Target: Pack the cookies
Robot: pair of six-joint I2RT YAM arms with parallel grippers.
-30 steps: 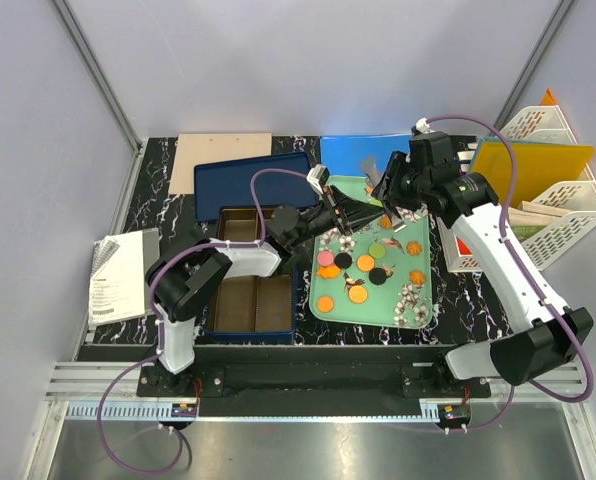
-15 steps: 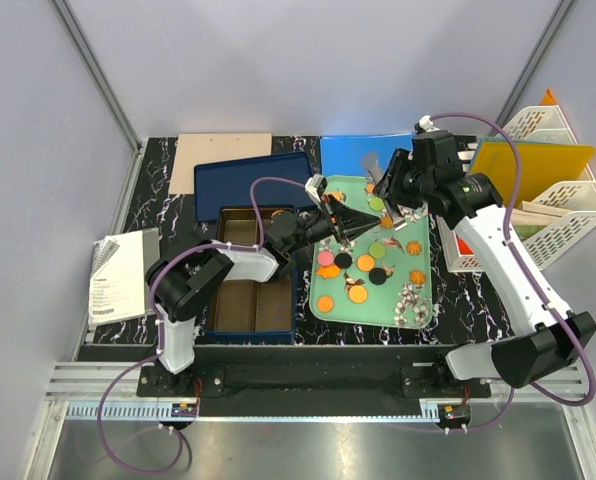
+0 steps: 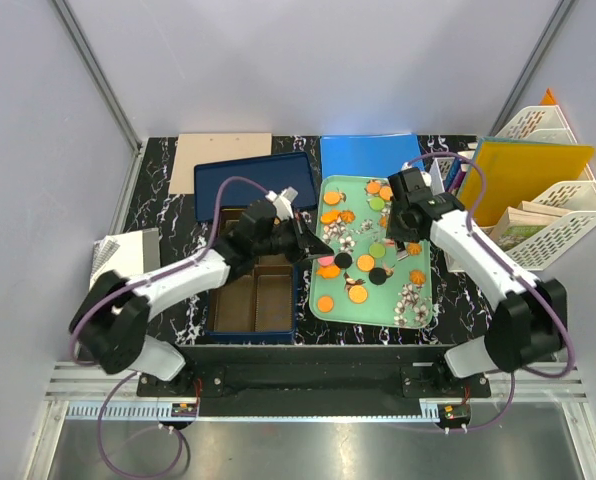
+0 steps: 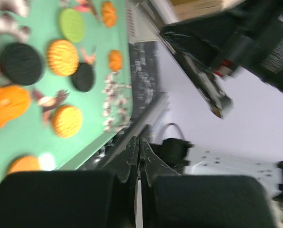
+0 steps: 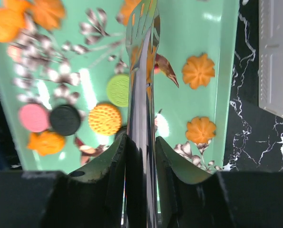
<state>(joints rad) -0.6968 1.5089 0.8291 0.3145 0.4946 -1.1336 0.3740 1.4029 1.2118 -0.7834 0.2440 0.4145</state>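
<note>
The left tool (image 3: 306, 243) is pinched fully together, its fingers (image 4: 131, 159) meeting with nothing between them. In the top view its fingertips hang just right of centre, over the left edge of the mint-green tray (image 3: 378, 300). The right tool (image 3: 403, 230) is clamped on a pair of silver tongs (image 5: 141, 71) and reaches over the upper right part of the tray. In its wrist view the tongs run straight up the middle of the frame, their tips above the printed green surface. The cookies (image 3: 325, 303) lie scattered on the tray at the centre of the top view: mostly orange, with a pink one, a few green and two black. The tray and box rest on the black marbled counter (image 3: 163, 200).
</note>
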